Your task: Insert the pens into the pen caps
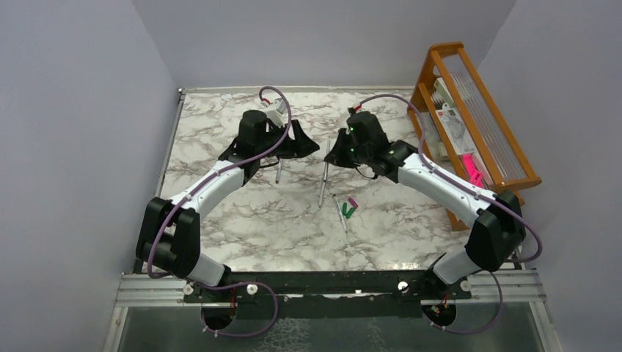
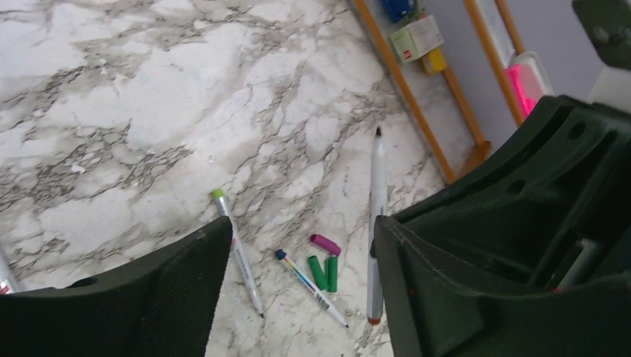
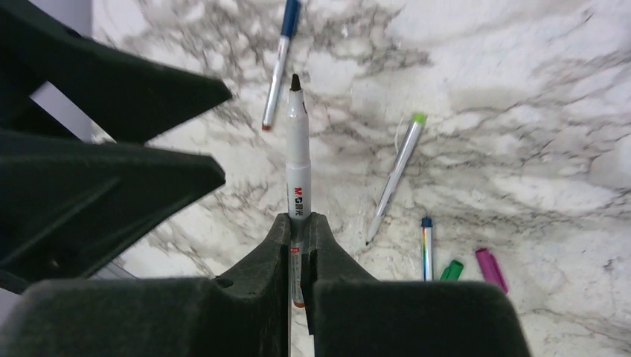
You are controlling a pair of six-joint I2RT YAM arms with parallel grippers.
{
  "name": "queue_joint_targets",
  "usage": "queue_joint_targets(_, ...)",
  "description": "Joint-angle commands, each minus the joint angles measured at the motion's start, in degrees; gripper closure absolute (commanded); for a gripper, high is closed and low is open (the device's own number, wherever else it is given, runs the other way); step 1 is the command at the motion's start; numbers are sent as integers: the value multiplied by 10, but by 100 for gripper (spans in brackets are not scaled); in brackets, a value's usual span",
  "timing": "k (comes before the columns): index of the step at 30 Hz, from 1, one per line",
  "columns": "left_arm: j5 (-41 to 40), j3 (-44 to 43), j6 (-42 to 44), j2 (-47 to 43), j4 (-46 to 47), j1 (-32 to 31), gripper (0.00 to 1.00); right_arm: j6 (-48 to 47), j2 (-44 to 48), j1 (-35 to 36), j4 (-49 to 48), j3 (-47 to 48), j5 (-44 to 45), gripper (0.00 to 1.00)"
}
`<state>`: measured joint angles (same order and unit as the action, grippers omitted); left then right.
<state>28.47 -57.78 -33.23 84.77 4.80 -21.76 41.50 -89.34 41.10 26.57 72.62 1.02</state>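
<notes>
Grey walls close in a marble tabletop (image 1: 242, 220). The right claw (image 3: 299, 239) is clamped tight on the rear end of a black-tipped pen (image 3: 298, 149), which juts straight out ahead of it. Off to one side of it lie a green-tipped pen (image 3: 398, 175), a striped pen (image 3: 426, 249), green caps (image 2: 318, 274) and a magenta cap (image 3: 491, 269). A blue-ended pen (image 3: 281, 59) lies farther ahead. The left claw (image 2: 298, 230), close opposite, stands wide apart, holding nothing.

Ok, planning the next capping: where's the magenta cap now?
In the top view the magenta cap lies right of centre, just beyond the two green caps, right of the pen in the right gripper.
</notes>
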Motion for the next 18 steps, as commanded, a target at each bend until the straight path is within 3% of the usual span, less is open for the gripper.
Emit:
queue_joint_targets(1, 69, 18, -56, -23, 123, 2, 25, -21, 43, -19, -69, -8, -1, 99)
queue_joint_targets(10, 165, 27, -111, -25, 246, 2, 25, -9, 91, -30, -100, -26, -1, 99)
queue_joint_targets(18, 197, 44, -116, -45, 291, 1, 25, -5, 114, -46, -106, -7, -9, 99)
